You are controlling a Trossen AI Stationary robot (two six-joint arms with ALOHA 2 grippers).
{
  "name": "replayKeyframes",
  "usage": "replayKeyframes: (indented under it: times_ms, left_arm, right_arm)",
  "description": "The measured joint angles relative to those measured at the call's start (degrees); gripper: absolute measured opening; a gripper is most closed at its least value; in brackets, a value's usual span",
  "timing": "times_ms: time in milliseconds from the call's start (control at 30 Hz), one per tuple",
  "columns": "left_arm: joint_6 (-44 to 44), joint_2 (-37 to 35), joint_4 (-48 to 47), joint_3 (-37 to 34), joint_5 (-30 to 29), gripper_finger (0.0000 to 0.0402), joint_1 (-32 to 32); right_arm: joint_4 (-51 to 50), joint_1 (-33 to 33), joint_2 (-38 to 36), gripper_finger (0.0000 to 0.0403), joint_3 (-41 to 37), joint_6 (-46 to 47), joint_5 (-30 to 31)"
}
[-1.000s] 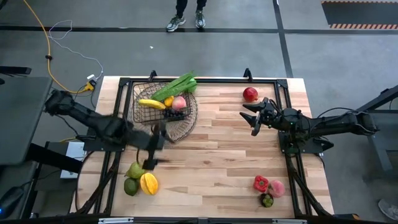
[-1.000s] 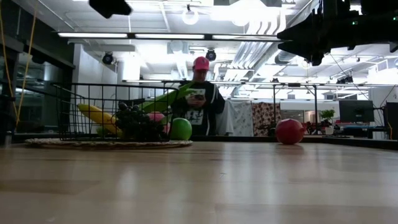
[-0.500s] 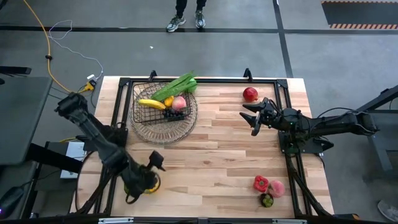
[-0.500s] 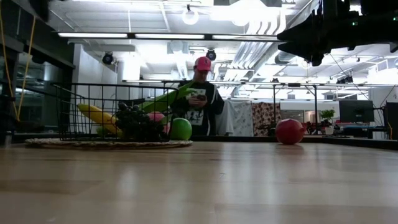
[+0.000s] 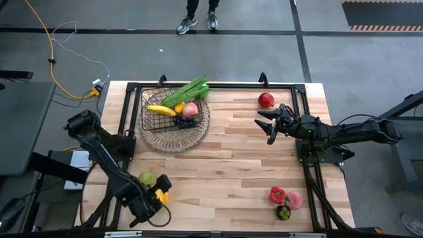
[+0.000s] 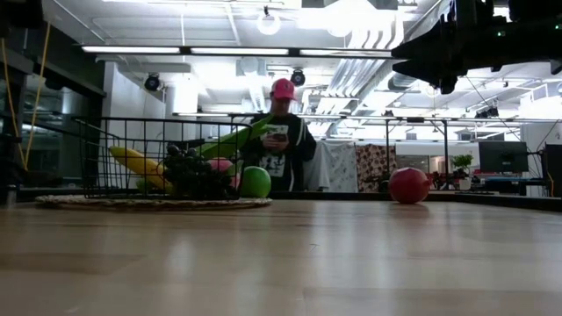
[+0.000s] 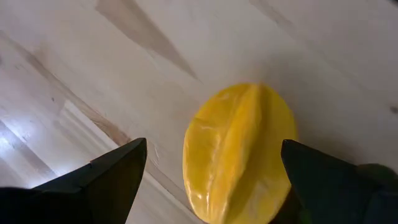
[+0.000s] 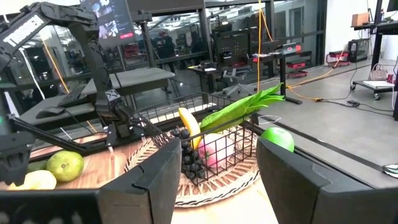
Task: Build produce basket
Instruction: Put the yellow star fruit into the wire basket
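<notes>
near the surface's front left corner, the left gripper hangs low over a yellow fruit, its fingers spread wide to either side of it and not touching it. beside that fruit lies a green fruit, just clear of the arm.

the basket sits at the far left of the surface on a round woven mat. it holds a banana, a pink fruit, a small orange piece, dark grapes and long green leaves that stick out over the far rim. in the low view a green ball shows just beside the basket.

the right gripper hovers above the surface on the right side, fingers partly open and empty, pointed toward the basket. a red fruit rests near it at the far edge. at the front right corner lie a red pepper, a pink piece and a dark piece, close together.

beyond the surface a person stands.
</notes>
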Motion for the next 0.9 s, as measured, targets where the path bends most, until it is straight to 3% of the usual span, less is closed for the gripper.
replayKeyframes:
  times_ms: [133,300,500,900]
  left_arm:
    - [1.6,1.1,-0.8,0.0,-0.1,0.0349,0.7]
    - [2.1,1.1,-2.2,0.0,1.0,0.0305,1.8]
    - [5.3,1.1,-2.7,-0.3,3.6,0.0228,1.8]
    - [9.9,1.0,-2.6,-1.4,3.0,0.0070,4.9]
  right_arm:
    - [0.0,0.0,0.0,0.0200,0.0,0.0,0.0]
    - [-0.2,0.0,0.0,0.0200,0.0,0.0,0.0]
    - [-0.8,0.0,0.0,0.0200,0.0,0.2,0.0]
    - [-0.8,0.0,0.0,0.0200,0.0,1.1,0.0]
